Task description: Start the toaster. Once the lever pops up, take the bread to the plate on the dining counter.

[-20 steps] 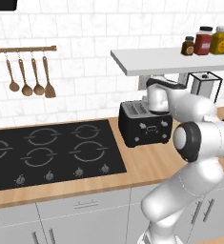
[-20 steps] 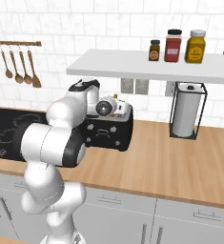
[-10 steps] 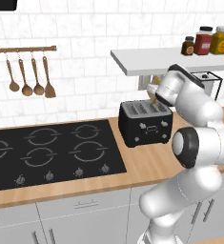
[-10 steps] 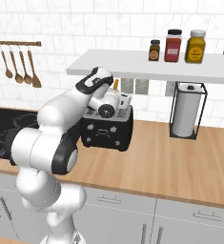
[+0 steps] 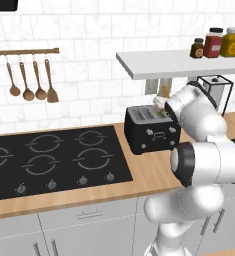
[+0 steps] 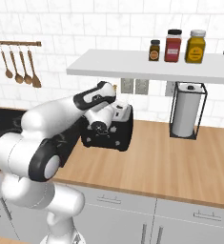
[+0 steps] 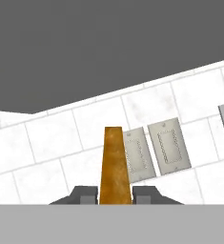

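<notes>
Bread (image 7: 115,164), a tan slice seen edge-on in the hand view, stands between the two dark fingertips (image 7: 87,194) of the hand (image 7: 115,194), which is closed on its lower end. Behind the slice lies white tiled wall with two grey outlet plates (image 7: 154,150), and above that the dark underside of the shelf (image 6: 147,66). In the left base view a sliver of the slice (image 5: 163,91) shows above the white wrist, over the back right of the toaster and just under the shelf's edge. The hand itself is partly hidden there behind the arm's own links.

The toaster (image 5: 150,129), black and boxy with silver slots on top and white markings on its front, sits on the wooden bench (image 6: 180,162) to the right of the black cooktop (image 5: 49,157). From the right base view the arm crosses in front of it, so mainly its top and left side are covered; its right end and much of its front show (image 6: 120,126).

On the shelf stand three spice jars (image 6: 174,45), one small and dark, one red, one yellow. Below the shelf's right end a paper towel roll (image 6: 184,114) stands upright in a black wire holder on the bench, well apart from the toaster. Four wooden utensils (image 5: 31,82) hang from a rail on the tiled wall above the cooktop. White cabinet drawers (image 5: 84,220) run beneath the bench.
</notes>
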